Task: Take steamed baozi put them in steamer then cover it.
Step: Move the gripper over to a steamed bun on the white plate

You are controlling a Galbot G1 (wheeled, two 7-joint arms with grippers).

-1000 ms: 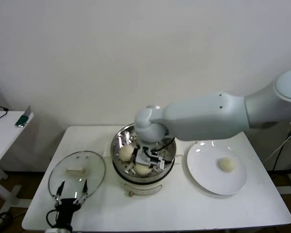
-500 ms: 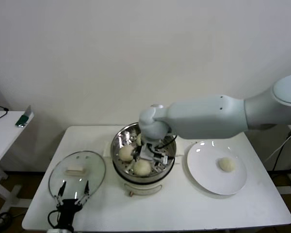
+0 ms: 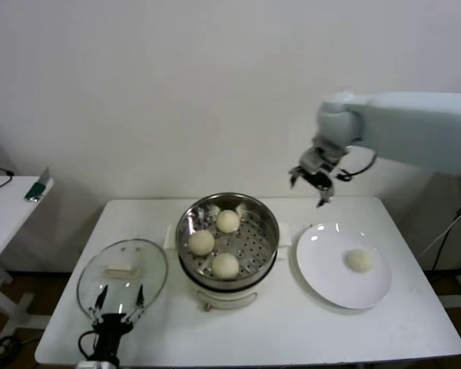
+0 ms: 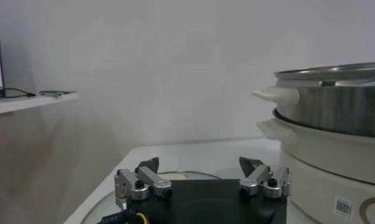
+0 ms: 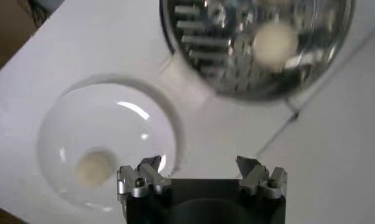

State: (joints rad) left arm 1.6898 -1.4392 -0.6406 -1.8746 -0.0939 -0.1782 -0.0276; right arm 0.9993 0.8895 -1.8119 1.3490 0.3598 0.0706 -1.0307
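Steel steamer (image 3: 227, 238) at worktop (image 3: 292, 330) centre holds three buns (image 3: 214, 243); fourth bun (image 3: 359, 260) waits on the plate (image 3: 330, 284) at 3 o'clock. Right hand (image 3: 313, 184), spread and empty, hangs above the plate, likely to fetch it. Lid (image 3: 123, 270) lies at 9 o'clock; left hand (image 3: 115, 306) spread beside it.

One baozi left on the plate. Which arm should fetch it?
Right. The right gripper hangs open and empty just behind the plate, where the last baozi sits. The left gripper waits by the lid, across the steamer.
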